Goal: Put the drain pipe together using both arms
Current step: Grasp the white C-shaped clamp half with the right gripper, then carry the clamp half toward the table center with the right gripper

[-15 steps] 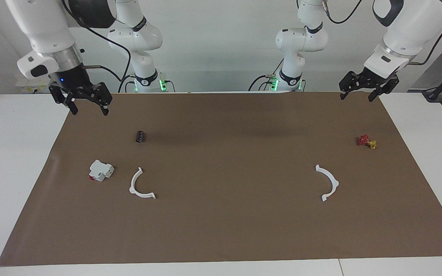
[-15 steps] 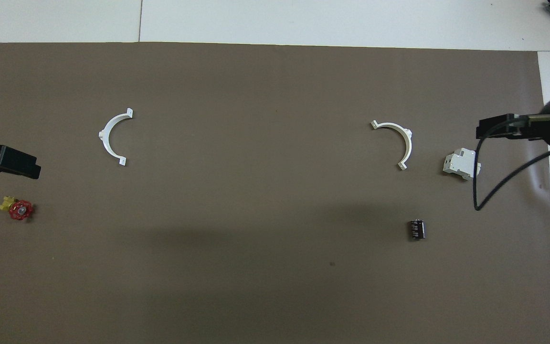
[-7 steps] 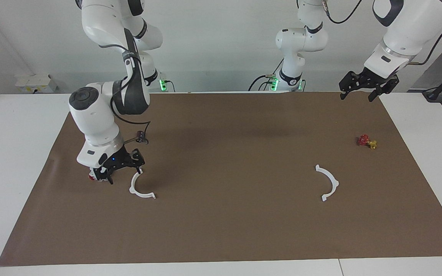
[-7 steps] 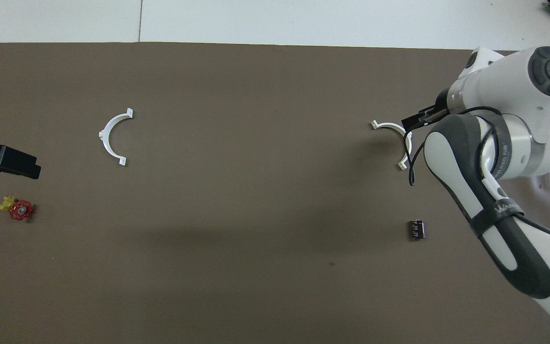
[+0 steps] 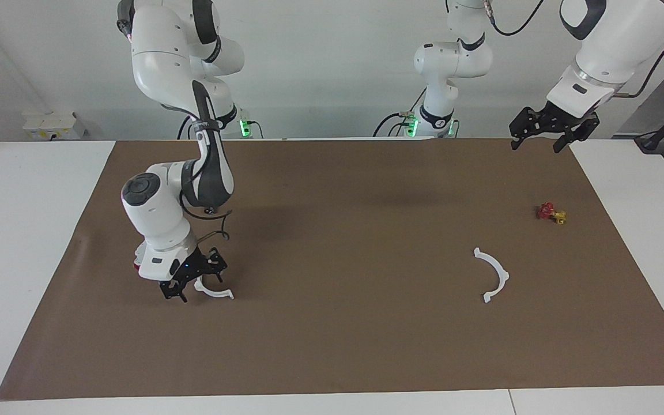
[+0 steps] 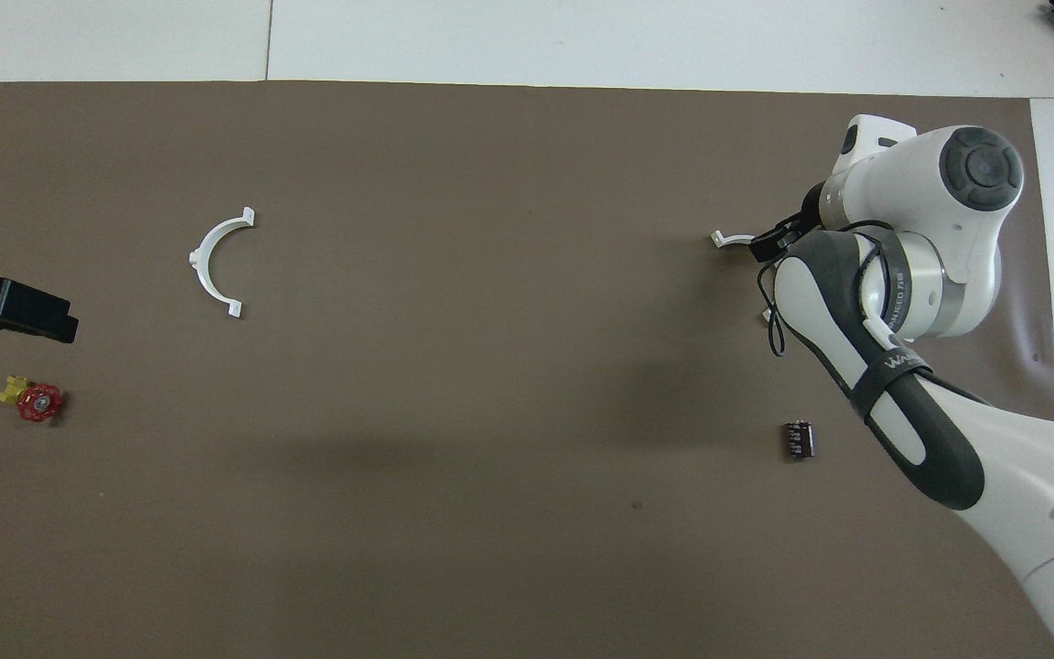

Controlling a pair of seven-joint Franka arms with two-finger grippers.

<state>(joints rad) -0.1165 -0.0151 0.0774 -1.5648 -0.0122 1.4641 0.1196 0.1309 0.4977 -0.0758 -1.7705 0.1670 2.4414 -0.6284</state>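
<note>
The drain pipe lies as two white half-circle arcs on the brown mat. One arc point(image 5: 217, 293) is toward the right arm's end; both end tabs of it point(image 6: 726, 239) show in the overhead view. My right gripper point(image 5: 196, 285) is low over this arc, open, with one finger on each side of the arc's curved part. It shows in the overhead view point(image 6: 769, 243) under the arm's wrist. The other arc point(image 5: 496, 275) point(image 6: 207, 265) lies free toward the left arm's end. My left gripper point(image 5: 539, 141) point(image 6: 33, 316) waits open, raised over the mat's edge.
A small red-and-yellow valve point(image 5: 551, 213) point(image 6: 33, 401) lies nearer to the robots than the free arc. A small dark cylinder point(image 6: 799, 438) lies beside the right arm. The white-and-red block point(image 5: 138, 264) is mostly hidden by the right wrist. The brown mat point(image 5: 338, 346) covers the table.
My right arm has swung down from above the mat's corner, passed the white-and-red block, and lowered its open gripper around the arc. The left arm has not moved.
</note>
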